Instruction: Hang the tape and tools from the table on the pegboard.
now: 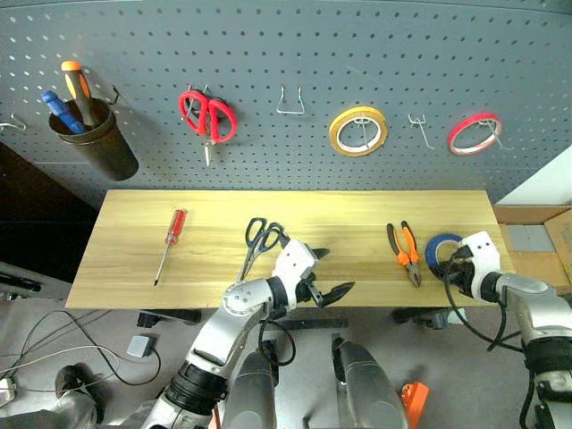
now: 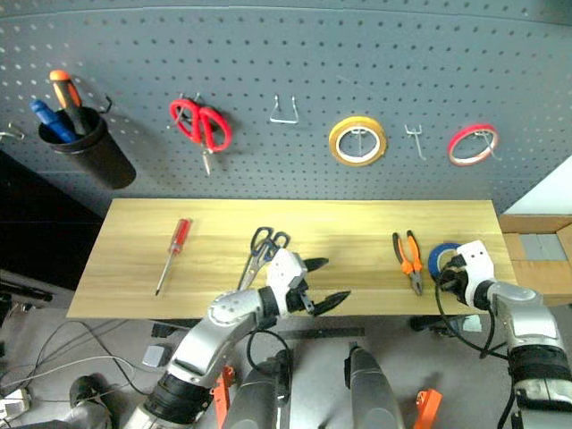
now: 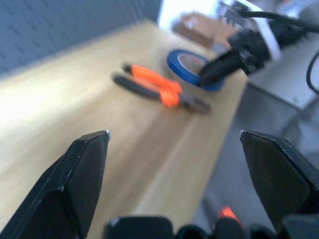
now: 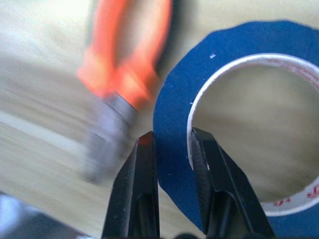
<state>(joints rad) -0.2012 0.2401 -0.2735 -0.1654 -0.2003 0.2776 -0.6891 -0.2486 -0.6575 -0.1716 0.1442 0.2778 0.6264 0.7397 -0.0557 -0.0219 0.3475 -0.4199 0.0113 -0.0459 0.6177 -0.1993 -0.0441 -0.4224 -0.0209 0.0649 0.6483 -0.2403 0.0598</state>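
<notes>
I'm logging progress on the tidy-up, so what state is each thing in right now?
blue tape: on the table, wall pinched by the right gripper
left gripper: jaws open, holding nothing
pliers: lying on the table
dark-handled scissors: lying on the table
screwdriver: lying on the table
yellow tape: hung on the pegboard
red tape: hung
red scissors: hung

A workshop is showing here: a dark grey pegboard point(image 1: 295, 54) is carrying hooked scissors point(image 1: 207, 116) and tape rolls point(image 1: 357, 130) above a plank benchtop point(image 1: 349, 223), with what are probably cables point(image 1: 54, 353) trailing below.
</notes>
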